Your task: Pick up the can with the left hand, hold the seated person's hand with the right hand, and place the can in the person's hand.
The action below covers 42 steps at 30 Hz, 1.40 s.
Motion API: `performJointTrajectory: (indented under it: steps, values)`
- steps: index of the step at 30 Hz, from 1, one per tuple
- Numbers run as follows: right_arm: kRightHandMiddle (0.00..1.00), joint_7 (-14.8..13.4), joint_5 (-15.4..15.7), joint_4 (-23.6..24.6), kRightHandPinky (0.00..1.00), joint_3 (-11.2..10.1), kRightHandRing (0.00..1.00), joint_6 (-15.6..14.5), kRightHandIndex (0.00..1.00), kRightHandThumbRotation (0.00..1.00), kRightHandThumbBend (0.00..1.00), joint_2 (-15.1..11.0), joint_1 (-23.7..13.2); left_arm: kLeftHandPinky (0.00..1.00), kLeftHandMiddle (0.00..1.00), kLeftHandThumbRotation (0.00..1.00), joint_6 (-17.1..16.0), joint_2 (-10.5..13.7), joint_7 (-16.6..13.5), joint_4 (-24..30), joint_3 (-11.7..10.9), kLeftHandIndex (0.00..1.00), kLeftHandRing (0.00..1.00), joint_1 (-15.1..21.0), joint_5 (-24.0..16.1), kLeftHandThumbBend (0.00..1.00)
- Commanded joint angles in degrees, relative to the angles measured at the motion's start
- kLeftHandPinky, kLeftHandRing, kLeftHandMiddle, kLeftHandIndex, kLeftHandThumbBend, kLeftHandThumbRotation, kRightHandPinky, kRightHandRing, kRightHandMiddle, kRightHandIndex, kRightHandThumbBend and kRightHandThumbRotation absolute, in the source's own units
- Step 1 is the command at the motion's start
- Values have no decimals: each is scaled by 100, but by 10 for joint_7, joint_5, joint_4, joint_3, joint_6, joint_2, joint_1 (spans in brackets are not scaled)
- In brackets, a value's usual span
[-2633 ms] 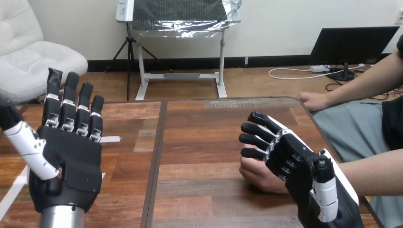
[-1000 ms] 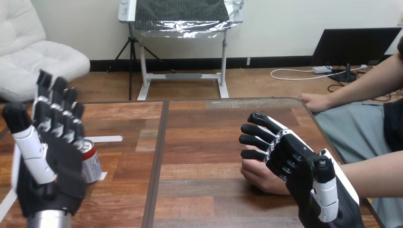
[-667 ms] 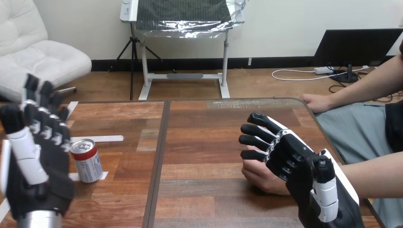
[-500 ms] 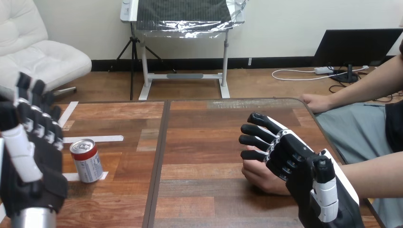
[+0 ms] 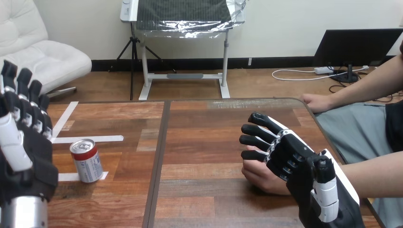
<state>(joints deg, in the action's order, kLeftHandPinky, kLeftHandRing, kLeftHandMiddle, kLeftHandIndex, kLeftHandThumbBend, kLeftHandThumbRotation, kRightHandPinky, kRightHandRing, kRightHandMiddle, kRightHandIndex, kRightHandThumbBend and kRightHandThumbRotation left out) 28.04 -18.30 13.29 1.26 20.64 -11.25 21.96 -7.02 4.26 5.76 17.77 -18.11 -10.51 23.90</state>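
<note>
A red, white and blue can (image 5: 86,160) stands upright on the left half of the wooden table (image 5: 199,123). My left hand (image 5: 23,152) is raised at the view's left edge, palm facing me, fingers straight and open, a short gap from the can. My right hand (image 5: 297,164) lies over the far side of the person's hand (image 5: 259,175), which rests as a loose fist on the table at the right. Its fingers reach out nearly straight above that fist, and the thumb stands apart near my wrist.
White tape strips (image 5: 88,139) mark the table around the can. A dark seam (image 5: 159,156) splits the tabletop. The person's other hand (image 5: 313,101) rests at the table's far right corner, and their forearm (image 5: 375,173) comes in from the right edge.
My left hand has swung left, away from in front of the can, which now shows whole on the table. The right hand and the person's hand have stayed put.
</note>
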Motion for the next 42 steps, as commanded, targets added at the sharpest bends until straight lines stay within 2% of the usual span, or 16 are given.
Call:
performJointTrajectory:
  steps: [1,14,24,28,31,33,37,42]
  values:
    - [86,2,-7,2,77,-9,84,15,88,100,92,2,-25,100,100,93,-1,21,1,-18,-7,100,100,44,-12,95]
    - [86,3,-6,2,77,-11,84,15,88,100,92,3,-24,100,100,93,2,42,-7,-63,-13,100,100,68,-46,91]
    - [86,4,-6,4,77,-10,84,15,88,100,91,3,-24,100,100,92,-30,66,7,-139,-14,100,100,94,-84,88]
    - [86,3,-4,5,77,-10,84,15,88,100,91,2,-24,100,100,89,-43,69,10,-165,-15,100,100,104,-90,84]
    - [86,1,-1,8,77,-10,84,15,88,100,92,2,-22,100,100,86,-52,81,23,-209,-12,100,100,118,-100,80]
    - [85,1,0,9,77,-9,85,14,88,100,92,2,-21,100,100,85,-54,86,26,-220,-11,100,100,121,-105,74]
    - [85,0,-2,9,77,-10,84,15,88,100,92,3,-21,100,100,85,-65,90,21,-251,-11,100,100,133,-117,68]
    - [85,-2,0,8,77,-11,84,17,88,100,92,4,-20,100,100,81,-75,93,15,-276,-10,100,100,144,-132,67]
